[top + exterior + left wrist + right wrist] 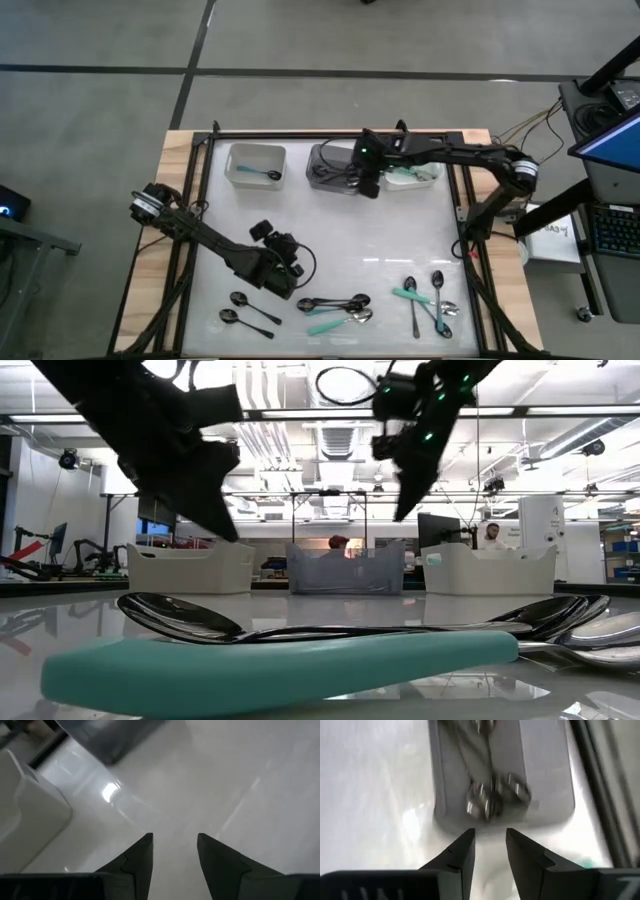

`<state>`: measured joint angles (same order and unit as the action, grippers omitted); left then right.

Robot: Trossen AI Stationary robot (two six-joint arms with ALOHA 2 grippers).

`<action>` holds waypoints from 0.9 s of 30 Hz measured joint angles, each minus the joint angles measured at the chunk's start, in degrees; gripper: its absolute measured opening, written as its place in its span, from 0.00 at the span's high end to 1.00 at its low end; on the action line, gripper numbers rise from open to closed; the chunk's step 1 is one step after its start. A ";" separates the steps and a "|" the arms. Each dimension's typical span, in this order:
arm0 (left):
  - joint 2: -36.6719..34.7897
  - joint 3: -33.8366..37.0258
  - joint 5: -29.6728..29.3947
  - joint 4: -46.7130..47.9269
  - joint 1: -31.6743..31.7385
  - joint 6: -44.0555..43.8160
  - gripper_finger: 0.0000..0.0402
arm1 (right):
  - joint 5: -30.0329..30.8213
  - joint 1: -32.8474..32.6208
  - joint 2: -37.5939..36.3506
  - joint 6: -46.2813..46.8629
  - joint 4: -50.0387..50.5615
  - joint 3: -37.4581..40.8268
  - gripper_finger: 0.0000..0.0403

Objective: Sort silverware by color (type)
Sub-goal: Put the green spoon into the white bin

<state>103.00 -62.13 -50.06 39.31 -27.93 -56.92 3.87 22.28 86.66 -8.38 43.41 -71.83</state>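
Observation:
Loose spoons lie along the table's near side: two black ones point(240, 308), a cluster point(338, 304) with a teal handle point(270, 660) closest to the low camera, and a mixed group point(430, 298) to the right. My left gripper point(290, 262) hangs open above the bare table just beyond the middle cluster, with nothing between its fingers point(175, 855). My right gripper point(369, 186) is open and empty point(490, 845), over the near rim of the grey bin point(500, 817). Several black spoons point(492, 795) lie in that bin.
Three bins stand in a row at the far side: a white one point(255, 165) holding one teal-handled spoon, the grey one point(335, 170), and a white one point(412, 174) with teal-handled spoons. The middle of the table point(380, 235) is bare. A black frame borders the table.

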 joint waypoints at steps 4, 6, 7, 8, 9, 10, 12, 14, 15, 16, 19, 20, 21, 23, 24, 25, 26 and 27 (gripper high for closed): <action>0.00 0.00 -6.02 -3.69 1.50 0.14 0.66 | -5.42 0.00 -4.71 5.82 10.73 0.40 0.76; 0.00 0.00 -6.36 -5.34 2.62 1.64 0.66 | -8.97 -0.32 -6.89 8.86 14.44 1.49 0.76; 0.00 0.00 -6.27 -5.95 3.23 2.48 0.66 | -10.20 -0.72 -8.03 10.14 15.49 2.34 0.76; 0.00 0.00 -6.10 -6.48 3.84 3.33 0.66 | -10.85 -1.26 -9.05 11.38 16.06 3.30 0.76; 0.00 0.00 -6.06 -7.03 4.37 4.08 0.66 | -11.25 -1.93 -10.17 12.56 16.14 4.51 0.76; 0.00 0.00 -6.06 -7.46 4.85 4.64 0.66 | -11.38 -2.69 -11.18 13.98 16.00 6.01 0.75; 0.00 0.00 -6.02 -8.06 5.70 6.07 0.66 | -11.40 -4.61 -13.01 17.13 15.72 9.36 0.75; 0.00 0.00 -6.01 -8.13 6.26 6.82 0.66 | -11.40 -7.07 -14.32 20.19 15.43 13.07 0.75; 0.00 0.00 -5.99 -8.12 6.55 6.88 0.66 | -11.42 -8.55 -14.79 21.49 15.05 14.95 0.75; 0.00 0.00 -5.99 -8.12 6.82 6.90 0.66 | -11.42 -10.07 -15.20 22.70 14.37 16.75 0.75; 0.00 0.00 -5.98 -8.12 7.64 6.93 0.66 | -11.42 -15.09 -15.96 25.39 11.26 21.36 0.76; 0.00 0.00 -5.99 -8.13 7.92 6.93 0.66 | -11.45 -16.94 -16.05 25.82 10.07 22.67 0.76; 0.00 0.00 -5.99 -8.14 8.17 6.93 0.66 | -11.67 -18.84 -16.05 26.30 8.91 23.81 0.76; 0.00 0.00 -5.97 -8.33 8.63 6.93 0.66 | -13.06 -22.83 -16.06 26.51 6.01 25.67 0.77; 0.00 0.00 -5.99 -8.45 8.75 6.93 0.66 | -14.35 -24.79 -15.99 26.71 4.78 26.37 0.77; 0.00 0.00 -5.99 -8.56 8.78 6.93 0.66 | -15.75 -26.87 -15.77 27.22 3.43 26.81 0.78; 0.01 0.00 -5.98 -8.83 8.75 6.93 0.66 | -16.55 -28.97 -15.54 28.00 1.93 27.04 0.78; 0.00 0.00 -5.97 -8.98 8.73 6.93 0.66 | -16.87 -31.14 -15.21 28.48 0.58 27.08 0.79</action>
<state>103.00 -62.13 -56.03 30.33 -19.20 -50.00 -13.00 -8.85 71.45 20.10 43.98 -44.75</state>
